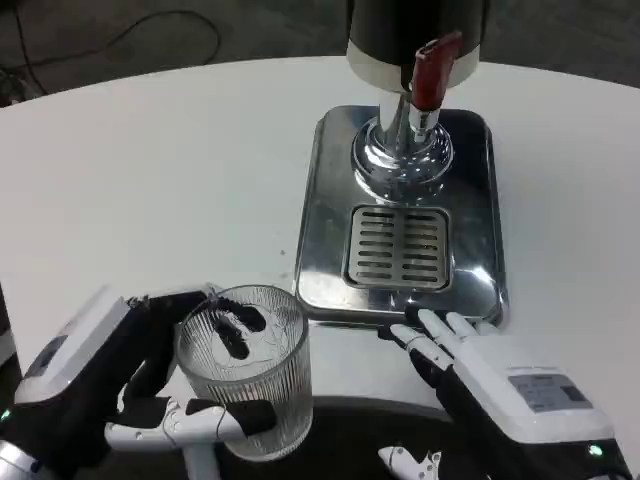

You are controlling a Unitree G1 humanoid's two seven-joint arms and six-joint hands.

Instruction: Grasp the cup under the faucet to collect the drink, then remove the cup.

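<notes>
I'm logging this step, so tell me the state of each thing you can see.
Glass cup: upright, looks empty, held off the tray.
Left hand: fingers wrapped around the cup.
Right hand: open, holding nothing.
Red tap lever: no drink flowing.
Drip tray: nothing on the grille.

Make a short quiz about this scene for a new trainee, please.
1. True or false: the ribbed glass cup stands on the drip grille.
2. Which hand holds the cup? A) left B) right
3. What colour is the faucet lever?

Key:
1. False; it is off the steel tray, near the table's edge.
2. A; the left hand grips it, the right hand holds nothing.
3. Red.
</notes>
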